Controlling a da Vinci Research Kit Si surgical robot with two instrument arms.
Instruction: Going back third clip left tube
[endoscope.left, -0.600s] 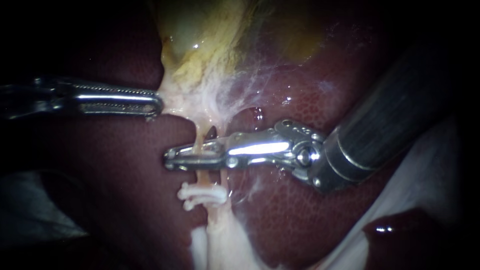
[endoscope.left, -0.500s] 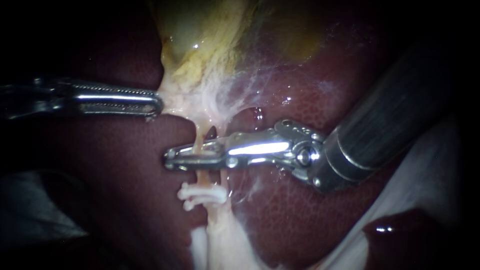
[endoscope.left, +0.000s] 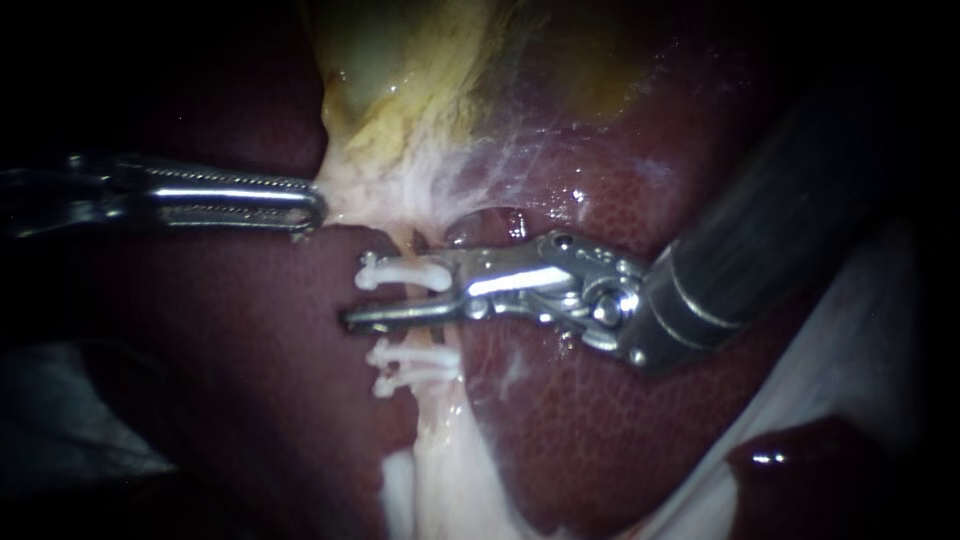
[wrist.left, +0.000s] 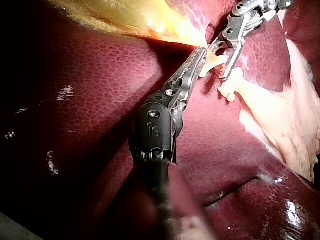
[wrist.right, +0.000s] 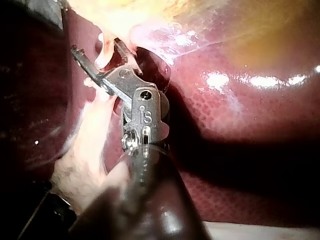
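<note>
Clamping left instrument (endoscope.left: 312, 208): jaws pressed together on pale tissue (endoscope.left: 350, 195) at the lower end of the gallbladder (endoscope.left: 400, 60); shaft comes in level from the view's left.
right instrument (endoscope.left: 398, 297): jaws released, a clear gap between them, nothing gripped. Lower jaw lies across the front of the tube (endoscope.left: 412, 340); upper jaw passes behind the tube and the upper clip (endoscope.left: 400, 272), its tip showing past the clip's far end.
tube: pale, runs down from the held tissue over the liver (endoscope.left: 250, 380).
upper clip: white, seated across the tube, just under the held tissue and just above the lower jaw.
lower clips (endoscope.left: 410, 368): two, white, close together across the tube, below the lower jaw.
right wrist view: jaws spread, pale tube between them.
left wrist view: right instrument just beside the left jaws' tip.
</note>
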